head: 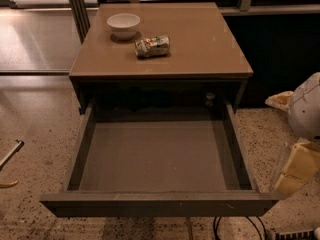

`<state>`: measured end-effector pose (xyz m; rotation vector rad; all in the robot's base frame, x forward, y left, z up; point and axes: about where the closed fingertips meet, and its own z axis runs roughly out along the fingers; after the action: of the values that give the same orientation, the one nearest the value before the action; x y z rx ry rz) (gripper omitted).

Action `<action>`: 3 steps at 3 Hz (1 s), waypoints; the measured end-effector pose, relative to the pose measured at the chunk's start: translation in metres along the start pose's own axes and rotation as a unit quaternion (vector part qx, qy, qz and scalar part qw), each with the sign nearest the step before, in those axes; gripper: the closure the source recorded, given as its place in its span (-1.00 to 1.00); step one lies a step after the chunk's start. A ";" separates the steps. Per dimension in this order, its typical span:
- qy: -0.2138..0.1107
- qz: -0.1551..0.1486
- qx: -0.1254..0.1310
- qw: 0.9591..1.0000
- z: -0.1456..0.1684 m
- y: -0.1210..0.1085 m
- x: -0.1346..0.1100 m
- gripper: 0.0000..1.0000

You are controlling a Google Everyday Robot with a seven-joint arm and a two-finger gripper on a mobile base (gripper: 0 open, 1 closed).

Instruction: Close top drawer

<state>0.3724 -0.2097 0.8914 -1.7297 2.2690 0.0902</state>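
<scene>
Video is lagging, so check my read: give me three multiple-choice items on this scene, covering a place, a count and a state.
1. Where is the gripper?
A. beside the top drawer's right side
B. inside the drawer
C. over the tabletop
2. How many things sit on the tabletop?
A. one
B. two
C. four
3. What state is the top drawer in?
A. shut
B. pulled out, nothing in it
C. pulled out, holding a can

Answers: 1 A, it shows at the right edge of view, next to the drawer. 2 B, only a white bowl and a crushed can. 3 B, its bare floor is exposed.
</scene>
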 end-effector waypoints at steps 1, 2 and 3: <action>-0.013 0.015 -0.030 0.999 0.033 0.037 0.015 -0.64; -0.021 0.029 -0.059 0.998 0.064 0.064 0.027 -0.18; -0.030 0.043 -0.087 0.995 0.099 0.085 0.041 0.30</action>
<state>0.3002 -0.2022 0.7753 -1.6856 2.3524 0.3628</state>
